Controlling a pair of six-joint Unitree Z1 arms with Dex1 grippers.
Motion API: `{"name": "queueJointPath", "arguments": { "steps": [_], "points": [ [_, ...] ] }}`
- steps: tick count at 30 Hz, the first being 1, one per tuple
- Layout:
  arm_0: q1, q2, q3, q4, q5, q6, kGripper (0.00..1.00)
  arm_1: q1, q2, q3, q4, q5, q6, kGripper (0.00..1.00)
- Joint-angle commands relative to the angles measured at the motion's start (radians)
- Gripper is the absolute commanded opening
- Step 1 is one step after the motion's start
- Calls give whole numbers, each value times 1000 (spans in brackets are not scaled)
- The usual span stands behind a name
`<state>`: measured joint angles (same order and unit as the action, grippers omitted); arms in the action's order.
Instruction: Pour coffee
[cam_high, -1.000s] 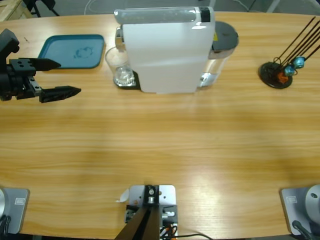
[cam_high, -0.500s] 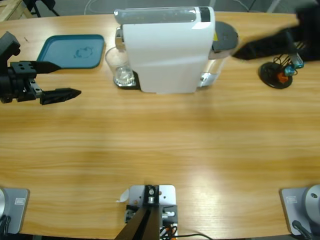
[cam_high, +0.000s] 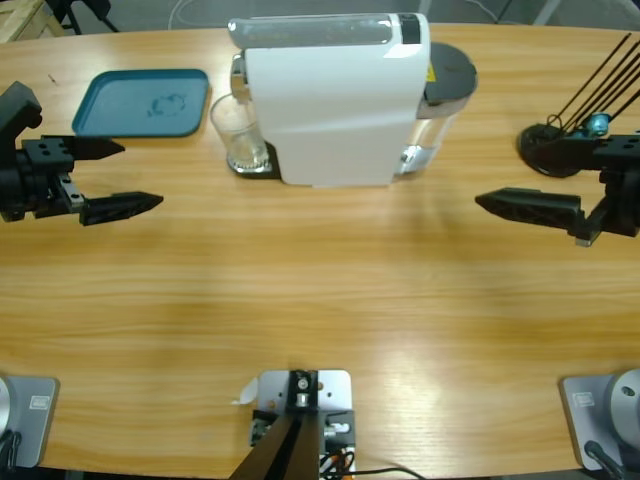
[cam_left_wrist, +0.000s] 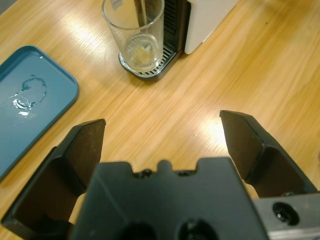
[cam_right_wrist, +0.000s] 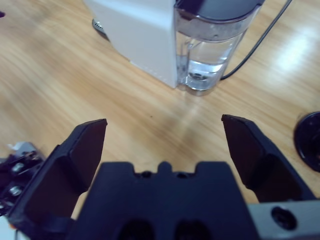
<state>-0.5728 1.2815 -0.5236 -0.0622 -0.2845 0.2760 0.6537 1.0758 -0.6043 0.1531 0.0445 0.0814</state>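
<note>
Left claw (cam_left_wrist: 162, 142) hangs spread and empty over your wooden bench (cam_high: 320, 290); the right claw (cam_right_wrist: 165, 145) is spread too. Ahead stands the clear glass tumbler (cam_left_wrist: 133, 34) holding shallow amber coffee (cam_left_wrist: 137, 51), under the white coffee machine (cam_high: 330, 100). You're drifting slightly away from the tumbler, I judge; next, close on the glass squarely.

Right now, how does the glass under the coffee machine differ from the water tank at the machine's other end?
The glass is an open-topped tumbler; the water tank carries a dark lid. The glass holds only a thin pale layer at its bottom, while the tank shows clear water. The glass stands on the drip grille at the coffee machine's front; the tank is attached at its back. Both are transparent and upright.
</note>
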Motion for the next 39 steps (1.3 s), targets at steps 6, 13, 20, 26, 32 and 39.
{"name": "queueJointPath", "arguments": {
  "steps": [6,13,20,26,32,39],
  "points": [
    [-21,-69,66,-31,-33,-43,996,4,-4,127,-167,-55,-31,1000],
    [-24,-87,75,-34,-24,-48,996,4,-1,93,-89,-7,-30,1000],
    [-37,-86,85,-38,-22,-49,996,-1,32,23,52,149,-63,1000],
    [-41,-79,86,-38,-22,-56,996,-48,29,18,60,141,-75,1000],
    [-42,-70,88,-38,-22,-57,996,-48,39,16,60,144,-75,1000],
    [-70,-69,91,-38,-21,-57,996,-48,43,15,60,143,-75,1000]
  ]
}}
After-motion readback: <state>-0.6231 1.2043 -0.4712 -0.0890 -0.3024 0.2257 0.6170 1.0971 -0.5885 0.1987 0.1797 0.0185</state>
